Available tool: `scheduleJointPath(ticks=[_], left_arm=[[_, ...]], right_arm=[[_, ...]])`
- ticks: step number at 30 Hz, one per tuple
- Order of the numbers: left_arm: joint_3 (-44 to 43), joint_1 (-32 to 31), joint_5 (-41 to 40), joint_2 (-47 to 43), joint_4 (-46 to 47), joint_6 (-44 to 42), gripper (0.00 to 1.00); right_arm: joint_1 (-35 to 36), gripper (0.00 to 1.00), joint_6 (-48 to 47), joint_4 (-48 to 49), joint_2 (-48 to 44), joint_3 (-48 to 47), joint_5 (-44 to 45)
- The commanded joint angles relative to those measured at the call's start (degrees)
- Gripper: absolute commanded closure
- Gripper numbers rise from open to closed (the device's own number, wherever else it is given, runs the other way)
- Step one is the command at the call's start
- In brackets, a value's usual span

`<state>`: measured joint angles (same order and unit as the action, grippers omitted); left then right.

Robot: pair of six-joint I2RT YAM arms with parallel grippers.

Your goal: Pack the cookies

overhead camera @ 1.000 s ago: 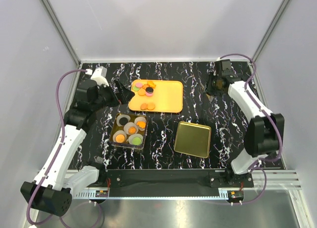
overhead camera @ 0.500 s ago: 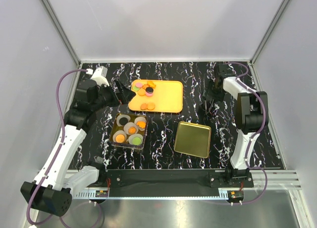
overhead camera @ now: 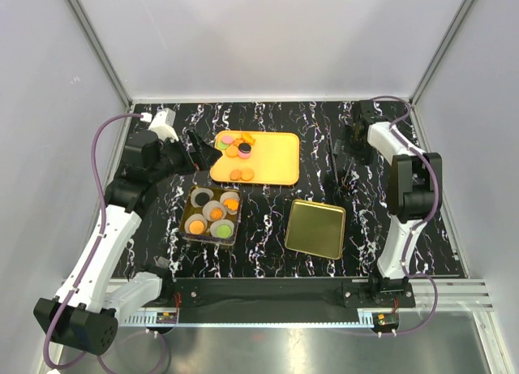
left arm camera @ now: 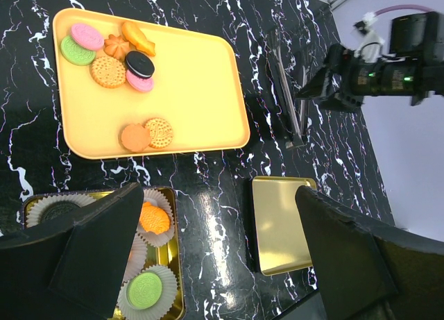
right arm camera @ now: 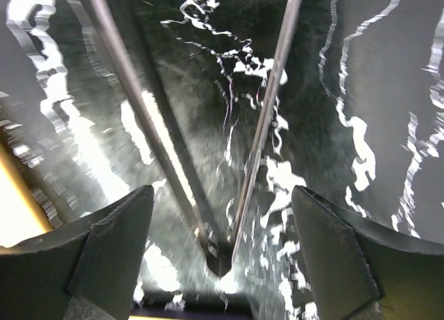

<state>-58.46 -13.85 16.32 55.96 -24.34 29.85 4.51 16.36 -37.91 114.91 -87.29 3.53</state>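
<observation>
Orange tray (left arm camera: 201, 77): one. Cookies (left arm camera: 107, 71) on it: nine, namely five orange to tan, two pink, one green and one black.

Gold tin (overhead camera: 211, 241): one, holding white paper cups (overhead camera: 213, 211). Five cups count clearly from the top view; a sixth cannot be confirmed. Cookies seated in cups: five visible, namely three orange, one black and one green.

Cookies in view altogether: fourteen.

Gold lid (overhead camera: 315, 229): one, flat on the table (overhead camera: 268, 252).

Metal tongs (right arm camera: 264, 119): one pair.
</observation>
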Motion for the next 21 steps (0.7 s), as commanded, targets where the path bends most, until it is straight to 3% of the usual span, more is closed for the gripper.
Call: scheduleJointPath(ticks=[1,5,8,16,21], left_arm=[[0.27,0.40,1.09,-1.12,2.63,-0.05,0.01],[0.54,0.31,1.35,-0.68,2.80,0.12,0.01],[1.06,0.14,3.37,0.11,4.03,1.00,0.01],[1.06,-3.29,4.08,2.22,4.04,1.44,0.01],[0.89,-4.87,3.63,3.01,3.60,1.18,0.01]], right_arm=[[0.23,0.14,2.09,-1.64,-9.78,-0.44,1.40],[1.54,0.20,5.34,3.00,-22.32,11.49,-2.12],[5.57,0.22,8.42,5.30,-31.48,25.71,-0.81],[15.78,0.34,19.40,1.35,-45.55,40.08,3.94],[15.70,0.36,23.27,-2.51,-50.92,44.48,6.39]])
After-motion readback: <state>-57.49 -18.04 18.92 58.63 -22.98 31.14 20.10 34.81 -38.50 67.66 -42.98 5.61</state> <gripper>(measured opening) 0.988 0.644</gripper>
